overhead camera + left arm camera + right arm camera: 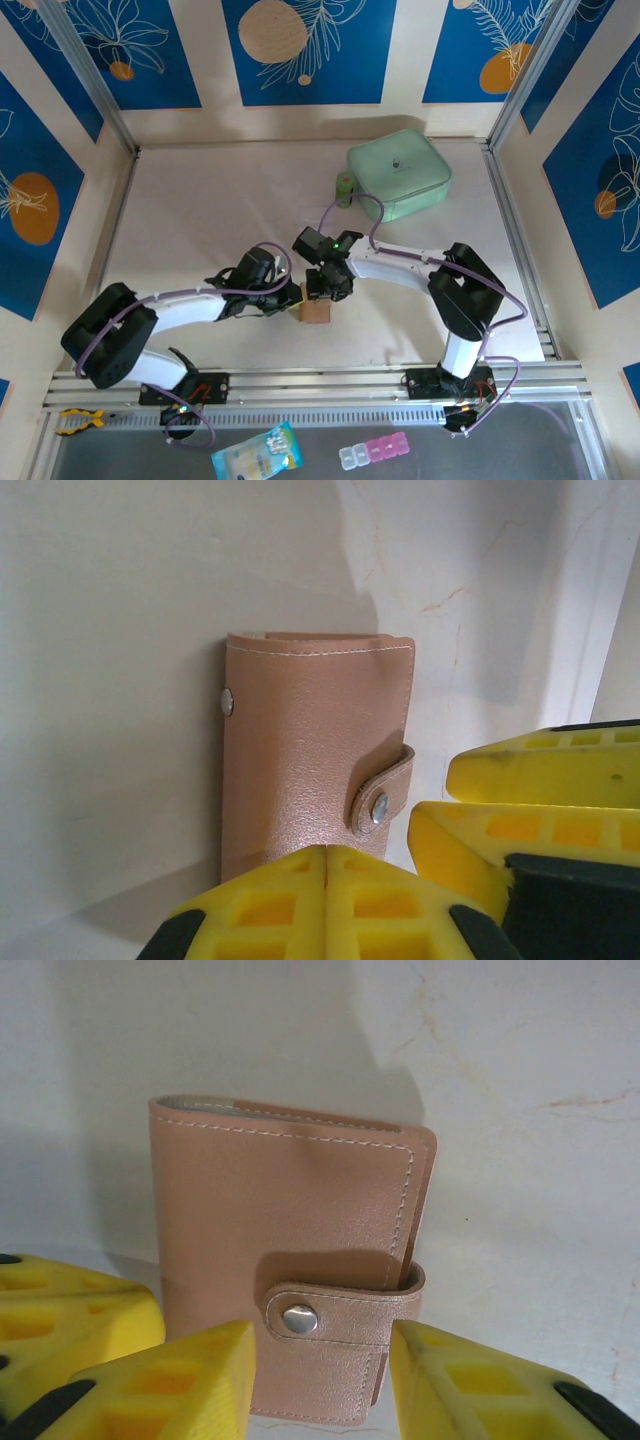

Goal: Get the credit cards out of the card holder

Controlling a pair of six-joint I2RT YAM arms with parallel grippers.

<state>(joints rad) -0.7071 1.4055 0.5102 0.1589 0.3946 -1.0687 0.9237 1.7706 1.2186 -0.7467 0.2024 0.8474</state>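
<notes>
Card holder (290, 1210), snapped shut, sits between both inward-bent arms (190, 305); left jaws closed, right jaws parted.

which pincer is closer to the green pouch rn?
Right. The right pincer is at the far side of the card holder, toward the mint-green pouch; the left pincer is at its left edge, farther from the pouch.

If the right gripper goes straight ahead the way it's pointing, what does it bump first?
Probably the card holder: its snap-tab end sits between the open jaws of the right gripper, though depth is hard to judge.
</notes>
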